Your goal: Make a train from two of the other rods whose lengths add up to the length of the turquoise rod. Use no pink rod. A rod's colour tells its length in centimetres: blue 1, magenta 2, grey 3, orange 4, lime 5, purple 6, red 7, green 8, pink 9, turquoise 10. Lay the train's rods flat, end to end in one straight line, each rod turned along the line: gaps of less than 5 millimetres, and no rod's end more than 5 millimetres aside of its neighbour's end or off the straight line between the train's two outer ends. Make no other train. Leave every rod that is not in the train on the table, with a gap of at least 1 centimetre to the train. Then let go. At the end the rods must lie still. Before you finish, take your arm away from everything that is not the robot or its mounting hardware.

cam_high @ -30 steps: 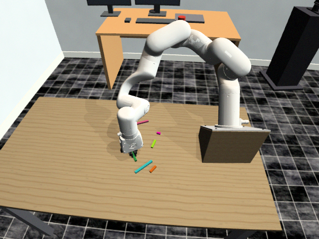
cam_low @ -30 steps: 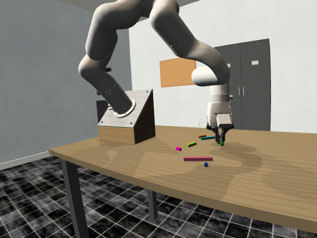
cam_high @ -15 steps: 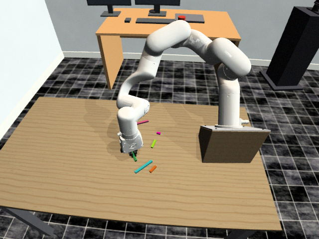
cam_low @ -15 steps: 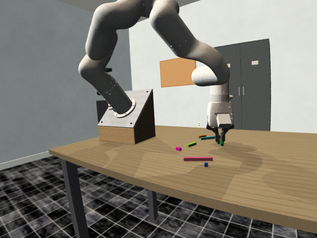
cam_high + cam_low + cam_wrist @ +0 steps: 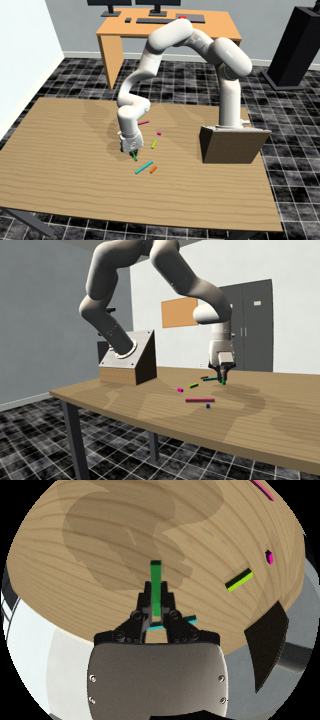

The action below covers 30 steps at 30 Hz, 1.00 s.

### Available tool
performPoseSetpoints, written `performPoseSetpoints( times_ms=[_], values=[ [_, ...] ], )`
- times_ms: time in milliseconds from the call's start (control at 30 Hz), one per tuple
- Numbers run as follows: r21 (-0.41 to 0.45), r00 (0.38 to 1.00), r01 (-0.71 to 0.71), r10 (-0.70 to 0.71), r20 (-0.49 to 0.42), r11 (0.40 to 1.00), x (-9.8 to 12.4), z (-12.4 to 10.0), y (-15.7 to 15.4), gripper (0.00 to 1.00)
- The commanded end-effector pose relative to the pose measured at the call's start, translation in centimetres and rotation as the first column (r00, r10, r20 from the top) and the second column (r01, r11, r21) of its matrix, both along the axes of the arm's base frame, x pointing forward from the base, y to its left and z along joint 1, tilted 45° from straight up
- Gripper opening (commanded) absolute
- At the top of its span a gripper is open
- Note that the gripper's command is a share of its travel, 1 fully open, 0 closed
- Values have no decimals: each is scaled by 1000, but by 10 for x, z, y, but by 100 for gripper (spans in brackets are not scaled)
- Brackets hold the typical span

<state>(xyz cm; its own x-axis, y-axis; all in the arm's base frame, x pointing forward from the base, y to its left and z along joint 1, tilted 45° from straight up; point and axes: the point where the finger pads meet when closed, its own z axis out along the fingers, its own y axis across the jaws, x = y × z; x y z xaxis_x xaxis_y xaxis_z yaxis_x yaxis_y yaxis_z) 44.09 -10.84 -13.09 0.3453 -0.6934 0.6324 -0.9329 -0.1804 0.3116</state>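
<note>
Nearest me on the table (image 5: 206, 193) (image 5: 258, 431) (image 5: 45, 545) sits the blue rod (image 5: 208, 406), with the pink rod (image 5: 143, 122) (image 5: 200, 400) (image 5: 263, 490) just beyond; both stay out of the train. Farther in is the magenta rod (image 5: 159, 133) (image 5: 180, 390) (image 5: 270, 557), short and well apart from the hand, and it looks like the right partner, since 8 and 2 make 10. Past it lies the lime rod (image 5: 154, 144) (image 5: 193, 385) (image 5: 240, 580), then the gripper (image 5: 133, 154) (image 5: 222, 380) (image 5: 156, 590), its fingers drawn in and pinching the green rod (image 5: 135, 156) (image 5: 223, 382) (image 5: 156, 580) by its sides. I can't tell whether that rod is off the wood. Good handling here means keeping the pinch square and lifting straight up before any sideways travel, because the turquoise rod (image 5: 143, 167) (image 5: 209, 379) (image 5: 190, 619) lies near 1 end, with the orange rod (image 5: 153, 169) (image 5: 204, 377) beside it, farthest off. A low swing could knock either. I'd set the green down level and slowly, somewhere roomy, with 1 end open for the magenta, then spread the fingers evenly so neither drags it askew.
</note>
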Motion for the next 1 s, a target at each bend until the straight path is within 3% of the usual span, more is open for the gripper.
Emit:
performPoseSetpoints(
  times_ms=[0,400,833,967],
  values=[
    [1,1000,-2,2,5,1000,4,13,13,4],
    [1,1000,-2,2,5,1000,11,62,61,4],
    [1,1000,-3,3,4,1000,11,65,64,4],
    [9,998,-50,51,-42,999,7,76,55,4]
  ],
)
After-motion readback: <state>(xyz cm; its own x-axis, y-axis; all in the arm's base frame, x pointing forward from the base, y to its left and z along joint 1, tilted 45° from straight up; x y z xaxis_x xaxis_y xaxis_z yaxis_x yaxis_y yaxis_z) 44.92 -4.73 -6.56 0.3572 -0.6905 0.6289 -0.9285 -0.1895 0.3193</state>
